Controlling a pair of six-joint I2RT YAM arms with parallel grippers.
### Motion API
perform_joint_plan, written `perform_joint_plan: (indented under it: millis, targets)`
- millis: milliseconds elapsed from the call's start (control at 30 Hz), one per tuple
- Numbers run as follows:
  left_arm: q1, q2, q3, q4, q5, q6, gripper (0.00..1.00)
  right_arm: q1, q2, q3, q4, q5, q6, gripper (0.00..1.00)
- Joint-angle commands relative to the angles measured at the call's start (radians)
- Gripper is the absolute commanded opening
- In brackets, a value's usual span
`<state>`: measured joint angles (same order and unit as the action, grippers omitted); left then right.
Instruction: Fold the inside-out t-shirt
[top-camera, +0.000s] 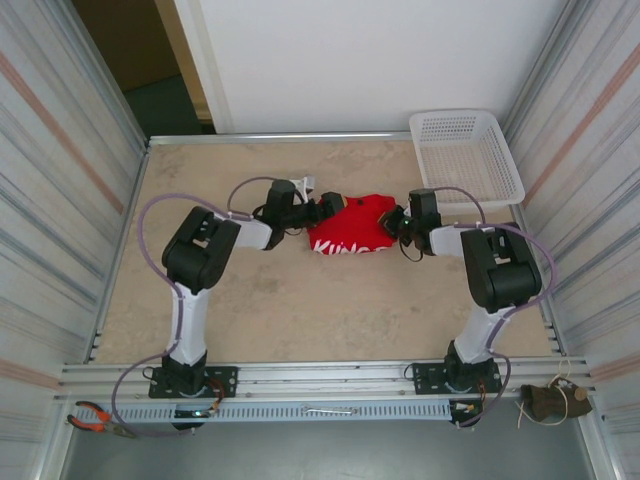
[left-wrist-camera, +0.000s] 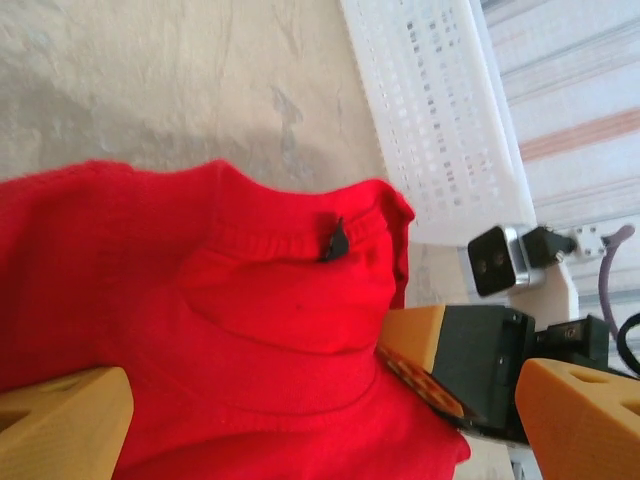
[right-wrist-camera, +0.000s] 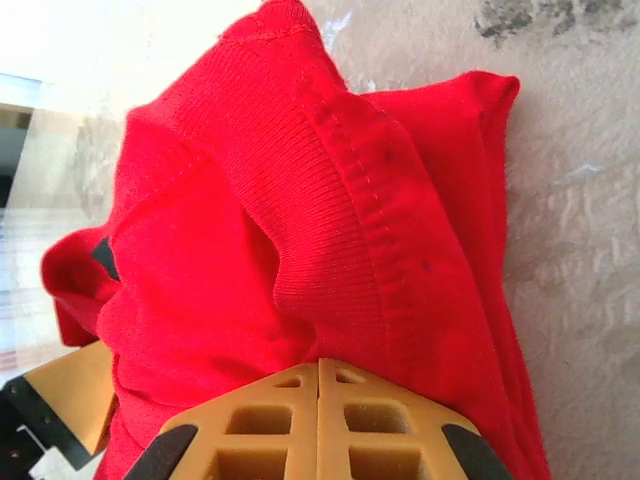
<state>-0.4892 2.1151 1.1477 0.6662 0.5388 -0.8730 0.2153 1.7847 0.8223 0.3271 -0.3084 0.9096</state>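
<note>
Lying crumpled at middle of surface (top-camera: 300, 310): red t-shirt (top-camera: 350, 228), white basket (top-camera: 465, 155) standing apart at far right corner. Left jaws wide apart, cloth between them, nothing gripped. Right jaws pressed together on bunched shirt edge. Best next, I reckon: left pinches single layer near collar (left-wrist-camera: 300, 245), then both draw apart low, spreading shirt flat before folding.

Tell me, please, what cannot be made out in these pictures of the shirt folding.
- Top view: the white print on the t-shirt is partly folded under and too small to read.
- Right wrist view: whether the shut right gripper pinches cloth; bunched fabric hides the contact at its tips.
- Left wrist view: the fingers of the open left gripper are cut off by the lower edge.
</note>
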Motion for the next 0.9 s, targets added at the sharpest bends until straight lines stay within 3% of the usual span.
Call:
perform_joint_plan:
  millis: [0, 233, 400, 600, 733, 867]
  targets:
    - [0.011, -0.038, 0.012, -0.025, -0.003, 0.025, 0.99, -0.005, -0.072, 0.015, -0.005, -0.01, -0.013, 0.03]
    - [0.027, -0.116, 0.124, -0.201, 0.002, 0.093, 0.98, -0.014, -0.118, 0.127, -0.122, -0.009, -0.074, 0.05]
    - [0.039, -0.028, 0.259, -0.34, 0.019, 0.14, 0.99, -0.016, 0.012, 0.221, -0.139, -0.031, -0.06, 0.06]
    - [0.05, 0.075, 0.328, -0.395, -0.012, 0.164, 0.99, -0.019, 0.11, 0.236, -0.121, -0.051, -0.005, 0.06]
    - [0.065, 0.041, 0.347, -0.435, -0.006, 0.191, 0.99, -0.022, 0.05, 0.233, -0.148, -0.074, -0.041, 0.07]
    - [0.076, -0.089, 0.296, -0.505, -0.012, 0.231, 0.99, -0.022, -0.078, 0.239, -0.267, -0.078, -0.127, 0.09]
